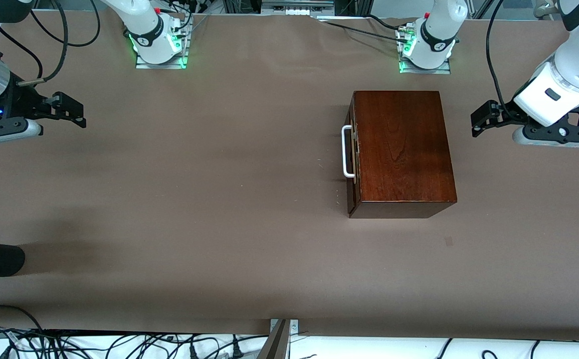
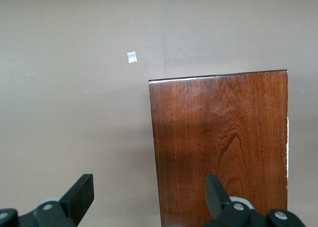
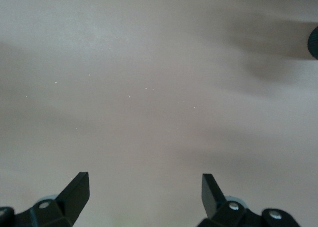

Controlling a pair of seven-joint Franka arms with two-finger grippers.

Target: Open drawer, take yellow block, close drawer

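The drawer [image 1: 351, 152] is fully pushed into its dark wooden box [image 1: 401, 147], which rests on the tabletop [image 1: 194, 199] toward the left arm's end. The drawer front faces the right arm's end of the tabletop, and only a thin strip of it shows. The white handle [image 1: 347, 151] is mounted on that front. The long axis of the handle runs from the robot bases toward the front camera, so the bar lies across the pull direction. The yellow block is not visible in any view; presumably it sits inside the shut drawer.

The left gripper [image 1: 480, 119] hangs just off the box's closed back end, at the side away from the handle. Its fingers [image 2: 79, 192] stand wide apart and hold nothing. The left wrist view looks down on the box top, with one finger over the wood and one over bare tabletop.

The right gripper [image 1: 72, 112] hangs over bare tabletop near the right arm's end, well apart from the box. Its fingers [image 3: 74, 192] are spread wide and hold nothing.

The left gripper is nearer to the box, but it is on the wrong side for the handle. The right gripper faces the drawer front across open tabletop, with nothing lying between. In judgement, the pull suits the right arm: straight travel to the handle, fingers closing across the bar, then a draw back toward its own end.
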